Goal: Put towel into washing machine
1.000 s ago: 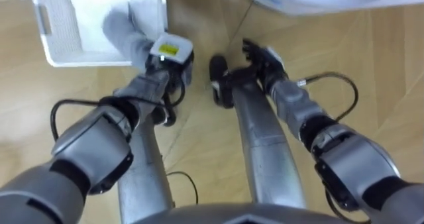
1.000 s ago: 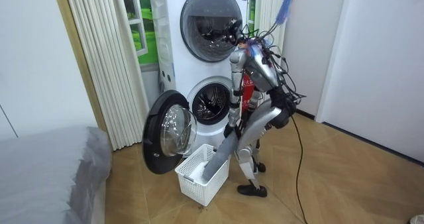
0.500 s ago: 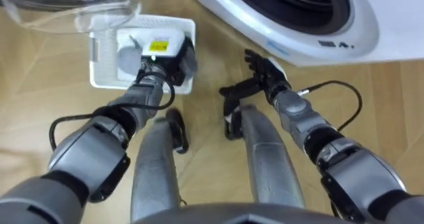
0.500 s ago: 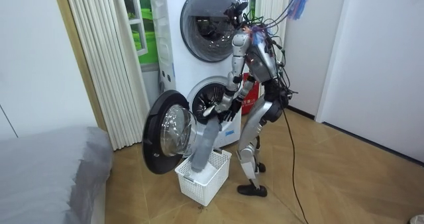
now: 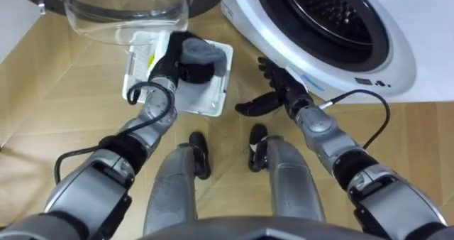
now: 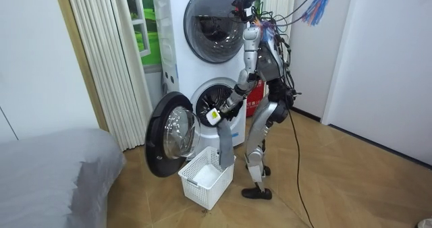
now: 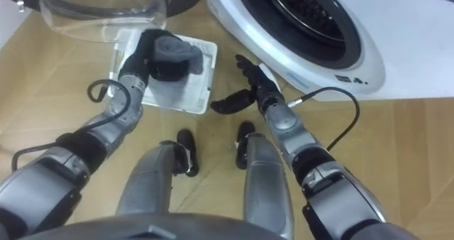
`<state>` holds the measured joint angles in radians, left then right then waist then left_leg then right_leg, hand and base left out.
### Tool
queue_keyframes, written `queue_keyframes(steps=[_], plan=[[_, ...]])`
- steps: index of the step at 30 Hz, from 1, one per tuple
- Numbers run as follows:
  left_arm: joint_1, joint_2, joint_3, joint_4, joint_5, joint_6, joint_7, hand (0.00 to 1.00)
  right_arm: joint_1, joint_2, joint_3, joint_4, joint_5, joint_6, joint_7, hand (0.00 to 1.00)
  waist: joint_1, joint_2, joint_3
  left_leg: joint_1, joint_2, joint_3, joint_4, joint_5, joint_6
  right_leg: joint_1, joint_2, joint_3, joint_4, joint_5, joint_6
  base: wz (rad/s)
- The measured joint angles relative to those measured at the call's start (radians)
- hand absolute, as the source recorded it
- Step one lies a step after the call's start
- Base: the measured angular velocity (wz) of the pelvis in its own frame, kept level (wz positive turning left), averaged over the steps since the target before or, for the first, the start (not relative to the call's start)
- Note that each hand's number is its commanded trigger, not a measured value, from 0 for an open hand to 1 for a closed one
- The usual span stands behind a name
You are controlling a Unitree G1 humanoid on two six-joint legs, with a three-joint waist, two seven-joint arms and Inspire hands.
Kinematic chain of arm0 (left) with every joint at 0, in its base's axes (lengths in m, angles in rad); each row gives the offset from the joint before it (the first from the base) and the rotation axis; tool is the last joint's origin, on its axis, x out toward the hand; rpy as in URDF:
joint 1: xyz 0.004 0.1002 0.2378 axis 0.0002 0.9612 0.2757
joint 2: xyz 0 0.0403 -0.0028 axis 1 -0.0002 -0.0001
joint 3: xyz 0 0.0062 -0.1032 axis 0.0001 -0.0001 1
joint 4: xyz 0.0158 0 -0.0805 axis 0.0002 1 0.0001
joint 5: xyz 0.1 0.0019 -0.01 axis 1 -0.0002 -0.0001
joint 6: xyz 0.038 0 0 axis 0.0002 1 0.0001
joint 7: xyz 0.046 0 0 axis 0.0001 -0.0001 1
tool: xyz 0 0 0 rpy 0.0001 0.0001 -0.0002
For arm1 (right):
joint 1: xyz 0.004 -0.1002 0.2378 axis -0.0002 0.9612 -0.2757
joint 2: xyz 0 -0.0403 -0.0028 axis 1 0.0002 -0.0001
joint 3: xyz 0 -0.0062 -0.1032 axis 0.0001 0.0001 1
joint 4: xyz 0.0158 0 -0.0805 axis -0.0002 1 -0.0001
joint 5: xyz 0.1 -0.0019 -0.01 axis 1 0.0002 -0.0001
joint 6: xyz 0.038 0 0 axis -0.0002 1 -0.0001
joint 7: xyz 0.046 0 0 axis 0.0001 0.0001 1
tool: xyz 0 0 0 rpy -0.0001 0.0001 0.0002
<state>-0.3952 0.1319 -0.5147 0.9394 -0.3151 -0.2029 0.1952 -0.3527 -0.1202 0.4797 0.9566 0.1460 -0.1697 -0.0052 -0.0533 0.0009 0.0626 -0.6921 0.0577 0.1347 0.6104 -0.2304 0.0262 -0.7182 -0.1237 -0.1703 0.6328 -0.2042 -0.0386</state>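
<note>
Robot now stands upright just in front of the washing machine (image 6: 202, 66); a second ago it was bent low over the basket (image 6: 206, 179). Left hand (image 5: 170, 64) has come up from inside the basket and is clenched around the top of the grey towel (image 5: 199, 52). In the room view that hand is level with the machine's lower drum opening, just in front of it. The towel (image 6: 225, 154) hangs straight down from it, with its lower end still at the basket rim; earlier it trailed slanted from the basket. Right hand (image 5: 275, 91) is empty with fingers spread, near the machine's front below the drum, higher than it was before. Round door (image 6: 169, 144) stays swung open beside the machine, and the basket is unmoved on the floor (image 6: 351, 187) below the door.
</note>
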Motion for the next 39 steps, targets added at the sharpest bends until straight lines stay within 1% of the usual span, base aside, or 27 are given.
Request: queue_keyframes(steps=[1,3,5,6,7,8,9,10,11,12,15,16,18,19,21,23,25,26,27,28,30,33,35,37,38,39], plan=[[0.006,0.001,-0.001,0.000,-0.038,0.001,-0.028,1.00,0.001,0.000,0.000,0.000,-0.002,0.000,0.008,0.00,0.000,0.001,-0.0009,0.003,0.001,0.000,-0.002,0.000,0.000,0.006,0.001,-0.001,-0.005,0.001,0.000,0.00],[0.012,0.007,-0.022,-0.001,-0.211,0.001,-0.137,1.00,-0.004,-0.005,0.000,0.004,0.004,0.000,0.026,0.00,0.004,-0.002,-0.0063,0.007,0.002,0.002,-0.013,0.005,0.001,0.013,0.003,-0.003,-0.019,0.010,0.002,0.04],[0.012,0.012,-0.036,-0.003,-0.279,0.002,-0.196,1.00,-0.009,-0.007,0.000,0.006,0.005,0.000,0.031,0.00,0.005,0.000,-0.0082,0.009,0.002,0.003,-0.020,0.011,0.004,0.017,0.004,-0.006,-0.029,0.018,0.002,0.00],[0.012,0.013,-0.036,-0.007,-0.290,0.002,-0.235,1.00,-0.010,-0.008,-0.001,0.009,0.002,-0.001,0.032,0.00,0.005,0.001,-0.0085,0.010,0.001,0.004,-0.024,0.013,0.005,0.018,0.003,-0.007,-0.031,0.021,0.004,0.00],[0.012,0.011,-0.036,-0.008,-0.295,0.002,-0.256,1.00,-0.010,-0.009,-0.001,0.011,0.001,-0.001,0.031,0.00,0.006,0.001,-0.0085,0.010,0.001,0.004,-0.024,0.013,0.005,0.018,0.003,-0.009,-0.031,0.021,0.004,0.00],[0.012,0.012,-0.036,-0.009,-0.320,0.006,-0.294,1.00,-0.010,-0.009,-0.001,0.019,0.000,0.000,0.033,0.00,0.008,0.001,-0.0088,0.010,0.001,0.003,-0.024,0.013,0.006,0.019,0.004,-0.011,-0.037,0.021,0.004,0.00],[0.015,0.016,-0.036,-0.010,-0.342,0.014,-0.323,1.00,-0.009,-0.009,-0.001,0.028,-0.003,0.002,0.040,0.00,0.010,0.005,-0.0111,0.011,0.003,0.001,-0.025,0.013,0.006,0.023,0.007,-0.014,-0.046,0.026,0.003,0.00],[0.019,0.018,-0.037,-0.015,-0.355,0.018,-0.336,1.00,-0.009,-0.009,-0.001,0.029,-0.009,0.007,0.042,0.00,0.010,0.005,-0.0114,0.011,0.003,0.001,-0.025,0.013,0.006,0.023,0.007,-0.014,-0.047,0.026,0.003,0.00],[0.024,0.027,-0.037,-0.023,-0.380,0.031,-0.361,1.00,-0.009,-0.009,-0.001,0.029,-0.024,0.013,0.043,0.00,0.010,0.006,-0.0117,0.011,0.003,-0.001,-0.025,0.013,0.006,0.023,0.007,-0.013,-0.047,0.026,0.003,0.00],[0.032,0.036,-0.039,-0.041,-0.403,0.048,-0.377,1.00,-0.009,-0.010,-0.002,0.027,-0.032,0.018,0.048,0.00,0.007,0.007,-0.0122,0.011,0.003,-0.002,-0.026,0.013,0.006,0.022,0.007,-0.012,-0.048,0.026,0.003,0.00],[0.043,0.043,-0.039,-0.056,-0.441,0.054,-0.412,1.00,-0.005,-0.016,-0.002,0.020,-0.035,0.018,0.064,0.00,0.009,0.010,-0.0146,0.011,0.003,-0.001,-0.025,0.013,0.006,0.023,0.006,-0.009,-0.048,0.027,0.004,0.00],[0.043,0.044,-0.037,-0.056,-0.442,0.059,-0.427,1.00,0.002,-0.024,-0.002,0.006,-0.037,0.017,0.072,0.00,0.010,0.014,-0.0167,0.011,0.003,-0.001,-0.020,0.013,0.006,0.023,0.006,-0.007,-0.046,0.027,0.005,0.00],[0.043,0.046,-0.030,-0.057,-0.462,0.073,-0.452,1.00,0.013,-0.030,-0.002,0.002,-0.038,0.017,0.083,0.00,0.012,0.025,-0.0234,0.012,0.003,-0.001,-0.019,0.013,0.006,0.023,0.006,-0.007,-0.042,0.027,0.005,0.00],[0.043,0.046,-0.028,-0.060,-0.464,0.073,-0.456,1.00,0.016,-0.030,-0.002,0.002,-0.038,0.017,0.083,0.00,0.013,0.028,-0.0245,0.012,0.004,-0.001,-0.020,0.013,0.006,0.023,0.006,-0.007,-0.042,0.028,0.005,0.00],[0.043,0.045,-0.016,-0.108,-0.469,0.075,-0.477,1.00,0.021,-0.029,-0.004,0.002,-0.042,0.017,0.086,0.00,0.025,0.035,-0.0233,0.013,0.005,0.000,-0.025,0.013,0.006,0.022,0.007,-0.006,-0.045,0.028,0.004,0.00],[0.043,0.044,0.000,-0.164,-0.479,0.075,-0.509,1.00,0.024,-0.028,-0.025,0.002,-0.057,0.017,0.096,0.00,0.036,0.038,-0.0241,0.013,0.005,0.001,-0.028,0.014,0.005,0.022,0.007,-0.006,-0.047,0.029,0.003,0.00],[0.043,0.043,0.011,-0.211,-0.534,0.074,-0.543,1.00,0.025,-0.023,-0.035,0.002,-0.078,0.017,0.099,0.00,0.039,0.040,-0.0242,0.016,0.005,0.002,-0.029,0.014,0.005,0.025,0.008,-0.006,-0.047,0.029,0.002,0.00],[0.043,0.041,0.021,-0.237,-0.579,0.071,-0.566,1.00,0.025,-0.023,-0.036,0.002,-0.079,0.017,0.105,0.00,0.044,0.040,-0.0241,0.016,0.006,0.003,-0.029,0.015,0.005,0.025,0.009,-0.004,-0.048,0.030,0.002,-0.03],[0.042,0.037,0.025,-0.256,-0.599,0.071,-0.572,1.00,0.025,-0.023,-0.044,0.000,-0.078,0.015,0.105,0.00,0.045,0.040,-0.0241,0.016,0.006,0.003,-0.028,0.015,0.005,0.025,0.010,-0.003,-0.050,0.031,0.002,-0.04],[0.042,0.037,0.026,-0.262,-0.599,0.071,-0.572,1.00,0.025,-0.024,-0.050,-0.001,-0.078,0.014,0.106,0.00,0.045,0.040,-0.0241,0.015,0.007,0.003,-0.029,0.015,0.005,0.025,0.012,-0.003,-0.052,0.032,0.003,-0.08],[0.043,0.037,0.028,-0.283,-0.597,0.071,-0.577,1.00,0.029,-0.025,-0.069,-0.003,-0.080,0.014,0.106,0.00,0.053,0.040,-0.0240,0.009,0.019,0.005,-0.030,0.014,0.005,0.025,0.025,-0.001,-0.075,0.045,0.001,-0.13],[0.043,0.036,0.043,-0.289,-0.596,0.071,-0.593,1.00,0.041,-0.027,-0.080,-0.002,-0.101,0.014,0.103,0.00,0.058,0.040,-0.0238,0.005,0.020,0.005,-0.029,0.015,0.004,0.024,0.028,0.000,-0.079,0.046,0.001,-0.02],[0.043,0.041,0.045,-0.319,-0.596,0.072,-0.594,1.00,0.044,-0.027,-0.083,-0.001,-0.113,0.015,0.106,0.00,0.060,0.040,-0.0238,0.000,0.020,0.004,-0.029,0.015,0.004,0.020,0.028,-0.002,-0.080,0.046,0.001,0.00],[0.043,0.042,0.052,-0.349,-0.597,0.072,-0.601,1.00,0.044,-0.021,-0.098,-0.001,-0.122,0.016,0.113,0.00,0.061,0.040,-0.0238,-0.002,0.020,0.003,-0.030,0.015,0.004,0.019,0.028,-0.002,-0.081,0.047,0.001,0.00],[0.043,0.040,0.060,-0.362,-0.597,0.072,-0.605,1.00,0.044,-0.010,-0.115,0.000,-0.124,0.017,0.117,0.00,0.060,0.040,-0.0238,-0.002,0.020,0.004,-0.030,0.015,0.004,0.019,0.028,-0.001,-0.082,0.047,0.002,0.00],[0.043,0.036,0.072,-0.369,-0.597,0.072,-0.612,1.00,0.042,-0.001,-0.130,0.000,-0.125,0.017,0.118,1.00,0.058,0.040,-0.0237,-0.002,0.020,0.004,-0.031,0.015,0.004,0.019,0.029,-0.001,-0.082,0.046,0.002,0.00]])
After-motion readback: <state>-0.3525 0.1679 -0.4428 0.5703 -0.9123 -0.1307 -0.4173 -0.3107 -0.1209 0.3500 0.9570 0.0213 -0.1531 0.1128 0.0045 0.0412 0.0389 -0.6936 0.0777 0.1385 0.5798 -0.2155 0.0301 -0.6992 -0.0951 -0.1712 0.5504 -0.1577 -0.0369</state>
